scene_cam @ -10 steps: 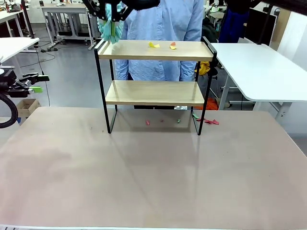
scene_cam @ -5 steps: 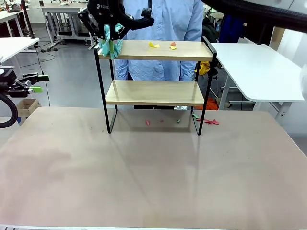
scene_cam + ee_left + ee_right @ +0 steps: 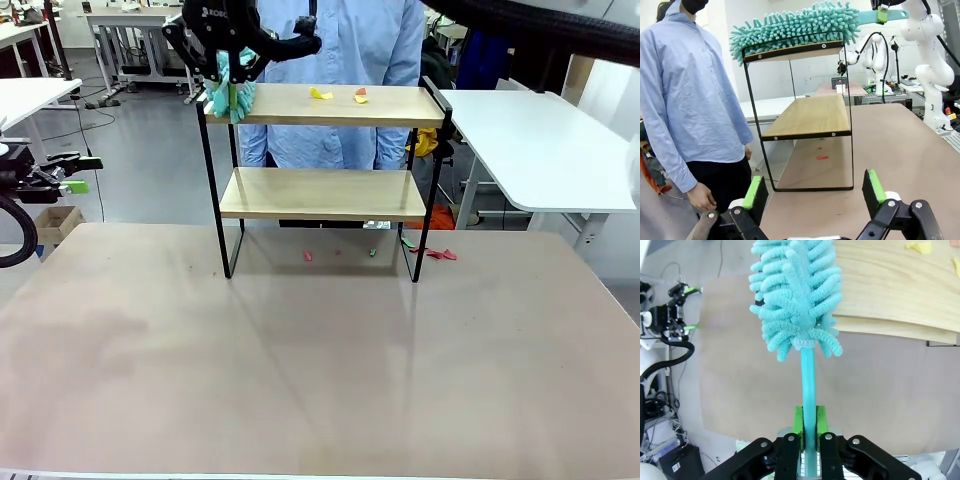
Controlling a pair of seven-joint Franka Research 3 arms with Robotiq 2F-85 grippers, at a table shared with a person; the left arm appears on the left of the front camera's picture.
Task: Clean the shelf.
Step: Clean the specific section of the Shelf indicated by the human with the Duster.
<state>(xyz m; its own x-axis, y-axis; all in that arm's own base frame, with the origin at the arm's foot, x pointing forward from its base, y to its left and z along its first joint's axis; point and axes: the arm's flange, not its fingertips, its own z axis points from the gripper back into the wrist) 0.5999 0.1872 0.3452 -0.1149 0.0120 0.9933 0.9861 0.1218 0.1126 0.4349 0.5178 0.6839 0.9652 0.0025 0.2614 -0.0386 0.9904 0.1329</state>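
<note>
Left to right: my left claw (image 3: 814,194), spread and empty, hangs well left of the shelf (image 3: 320,195). My right claw (image 3: 809,442) pinches the handle of a teal duster (image 3: 797,295), whose head lies just ahead of it on the top board's left end. A yellow scrap (image 3: 320,94) and an orange scrap (image 3: 361,96) lie farther right. Step, as I judge it: sweep begun. Next: draw the head rightward, flat, through both.

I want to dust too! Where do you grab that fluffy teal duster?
By the thin handle, coming from its bare end, away from the fluffy head. The handle is slim and straight, so a pinch holds it; the head is wide and soft. The right end effector grips it that way.
</note>
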